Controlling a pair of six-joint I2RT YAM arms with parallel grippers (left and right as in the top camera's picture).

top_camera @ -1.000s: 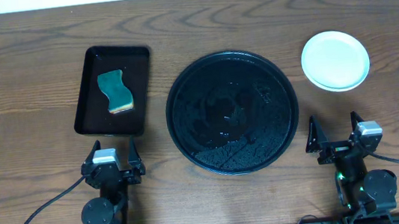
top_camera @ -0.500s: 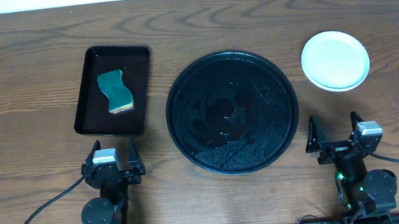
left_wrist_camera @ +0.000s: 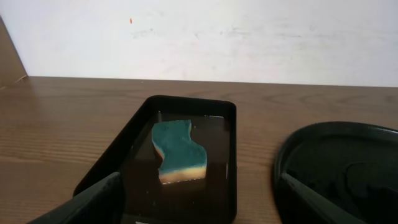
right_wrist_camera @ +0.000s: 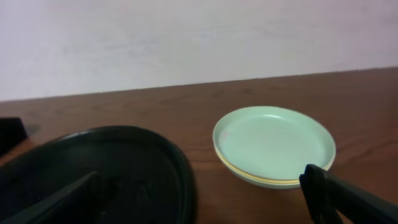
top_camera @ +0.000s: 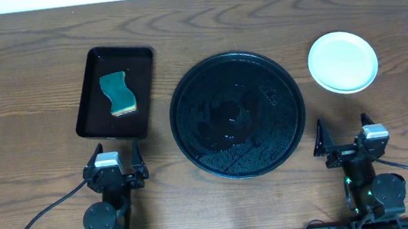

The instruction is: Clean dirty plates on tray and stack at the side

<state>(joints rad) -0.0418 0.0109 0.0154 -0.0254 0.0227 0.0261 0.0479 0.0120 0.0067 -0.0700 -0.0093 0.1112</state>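
Observation:
The large round black tray [top_camera: 237,115] sits at the table's middle with no plate on it; it also shows in the right wrist view [right_wrist_camera: 93,168] and the left wrist view [left_wrist_camera: 339,162]. The plates [top_camera: 343,61] are stacked at the back right, light blue-green on top, with a yellow rim and a white one showing below in the right wrist view [right_wrist_camera: 273,142]. My left gripper [top_camera: 113,157] is open and empty near the front edge, left of the tray. My right gripper [top_camera: 341,131] is open and empty at the front right, short of the stack.
A small rectangular black tray [top_camera: 114,92] at the back left holds a teal and tan sponge [top_camera: 118,93], seen also in the left wrist view [left_wrist_camera: 177,151]. A pale wall runs along the table's far edge.

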